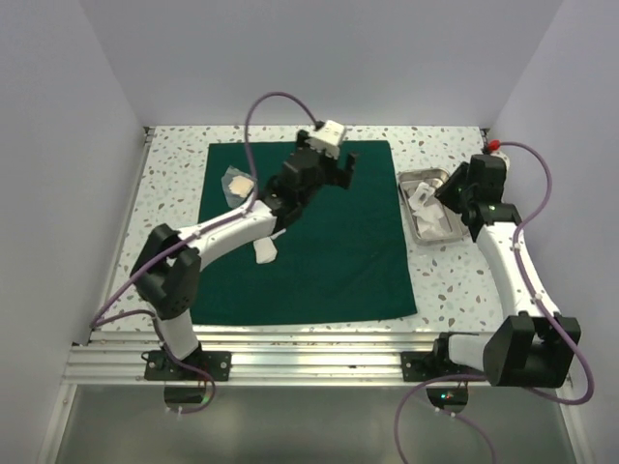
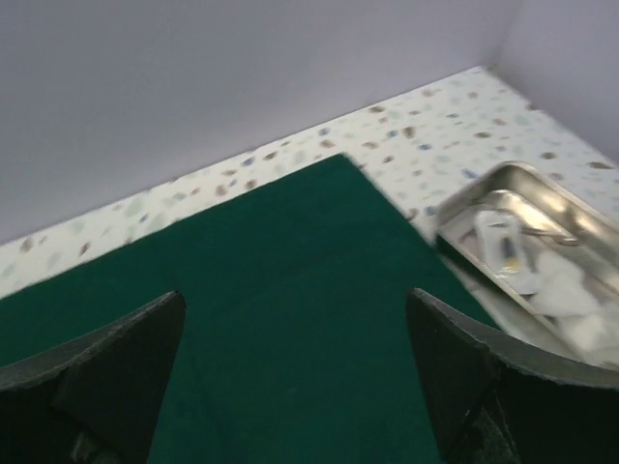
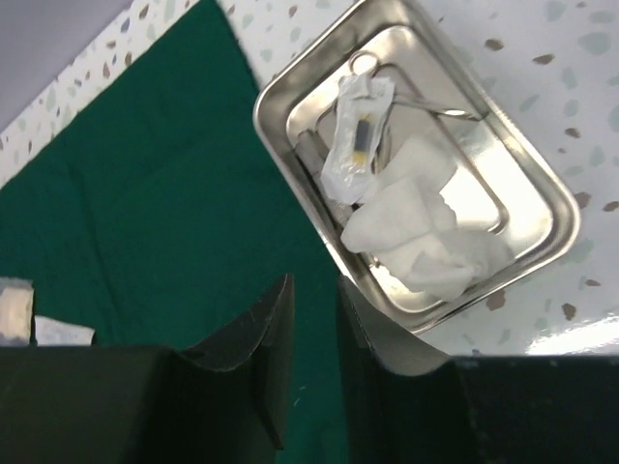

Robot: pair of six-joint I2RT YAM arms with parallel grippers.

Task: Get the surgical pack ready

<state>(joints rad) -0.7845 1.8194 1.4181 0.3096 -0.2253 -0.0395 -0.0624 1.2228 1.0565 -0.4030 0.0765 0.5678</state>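
The surgical pack's dark green drape (image 1: 319,251) lies spread flat on the speckled table, also seen in the left wrist view (image 2: 290,251) and the right wrist view (image 3: 145,174). My left gripper (image 1: 338,172) hovers over the drape's far middle, jaws wide open and empty (image 2: 295,295). My right gripper (image 1: 447,188) hangs over the steel tray beside the drape's right edge; its jaws (image 3: 314,282) stand a narrow gap apart with nothing between them.
The tray (image 3: 537,208) holds white gauze (image 3: 416,222), a clear packet (image 3: 356,135) and a metal instrument. A tan packet (image 1: 239,182) and a white packet (image 1: 265,251) lie on the drape's left part. White walls enclose three sides; an aluminium rail (image 1: 309,353) runs along the near edge.
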